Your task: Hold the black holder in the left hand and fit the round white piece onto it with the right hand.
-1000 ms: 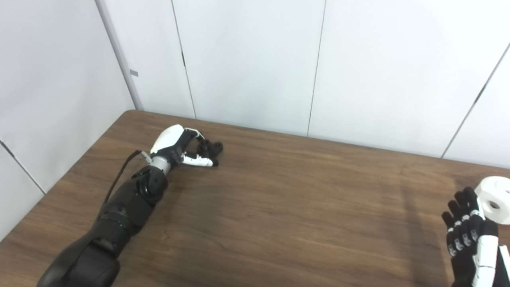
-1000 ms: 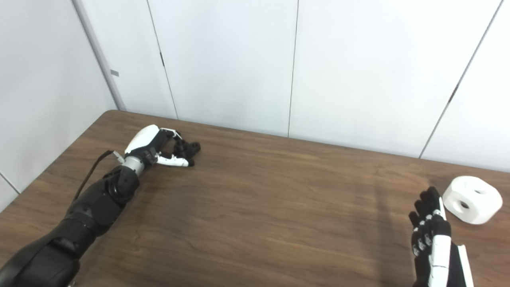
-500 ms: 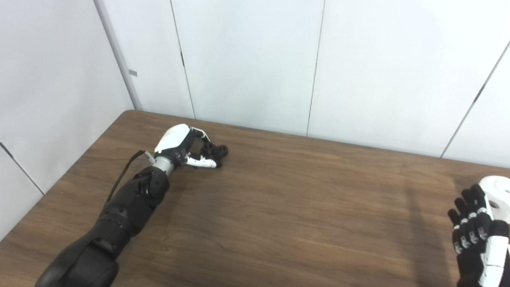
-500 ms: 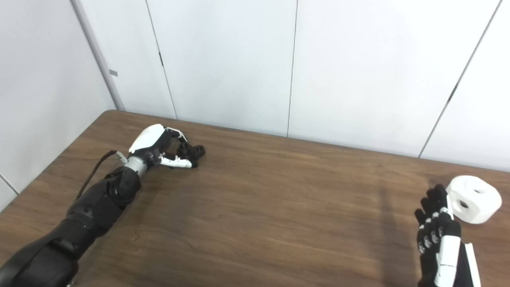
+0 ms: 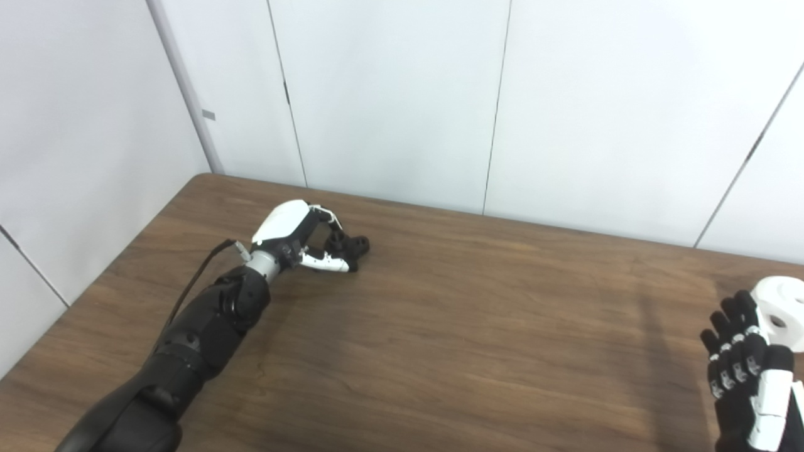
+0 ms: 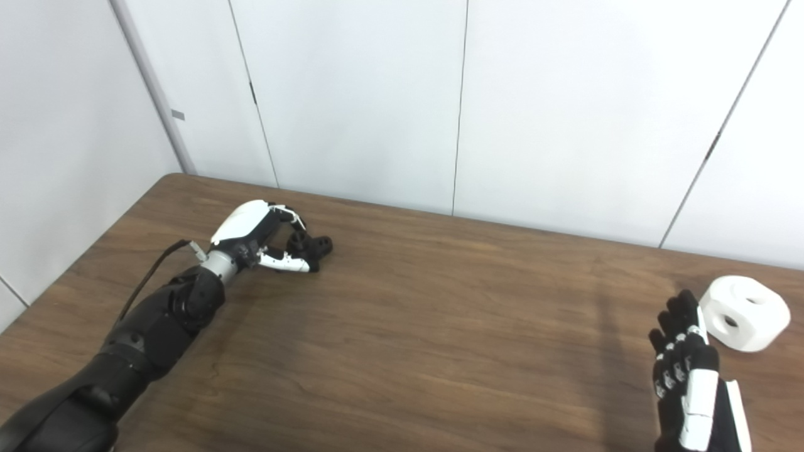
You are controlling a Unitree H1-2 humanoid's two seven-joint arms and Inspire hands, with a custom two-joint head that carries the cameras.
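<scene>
The black holder [image 5: 347, 243] [image 6: 311, 245] is at the far left of the brown table, low over the wood or resting on it. My left hand [image 5: 300, 240] [image 6: 260, 238] is shut on the holder, thumb along its near side. The round white piece [image 6: 745, 312] [image 5: 779, 312], with round holes in its top and side, lies on the table at the far right. Just left of it stands my right hand [image 6: 681, 361] [image 5: 741, 361], open, fingers pointing up and apart from the piece.
White wall panels [image 5: 402, 94] rise right behind the table's far edge [image 5: 440, 210] and along its left side. The brown tabletop [image 6: 440, 326] stretches between the two hands.
My left hand has moved right along the table with the black holder in it. My right hand shifted only slightly beside the white piece, which stayed put.
</scene>
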